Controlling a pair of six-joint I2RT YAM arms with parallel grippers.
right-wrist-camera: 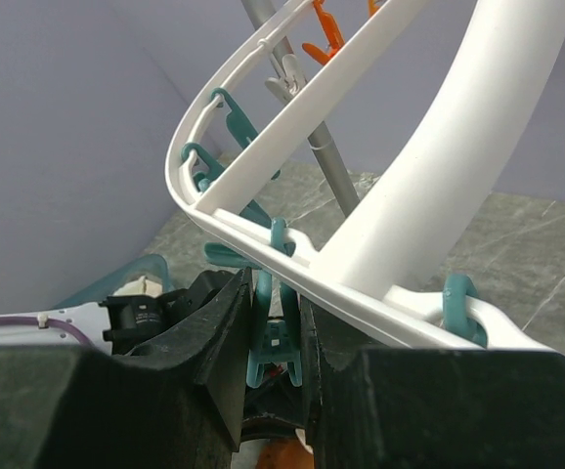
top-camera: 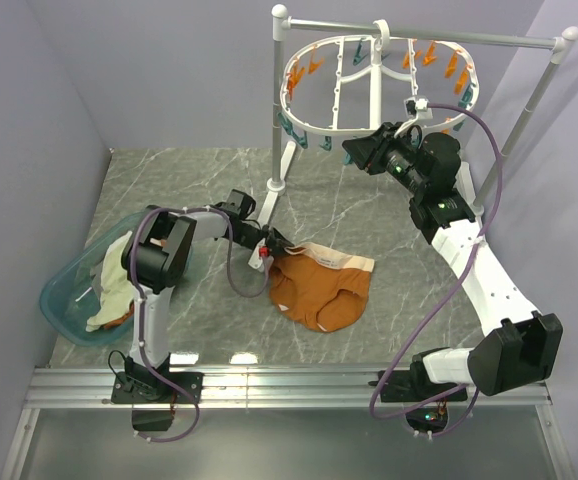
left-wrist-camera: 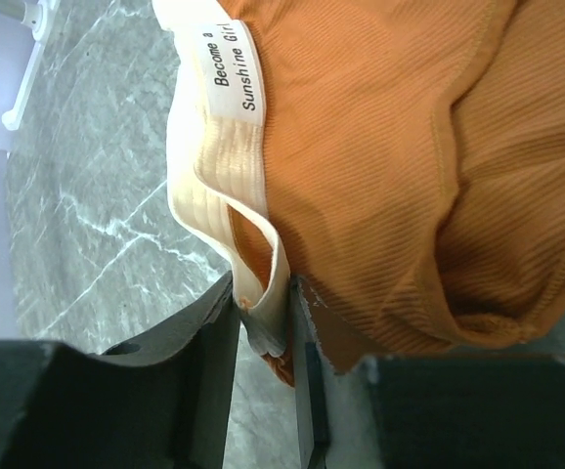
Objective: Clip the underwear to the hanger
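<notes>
Mostly rust-orange ribbed underwear [top-camera: 321, 295], cream-trimmed.

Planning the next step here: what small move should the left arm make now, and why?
Probably lift the underwear toward the hanger. The left gripper pinches it by one corner, and the right gripper squeezes a teal clothespin there, seemingly ready to receive it.
</notes>
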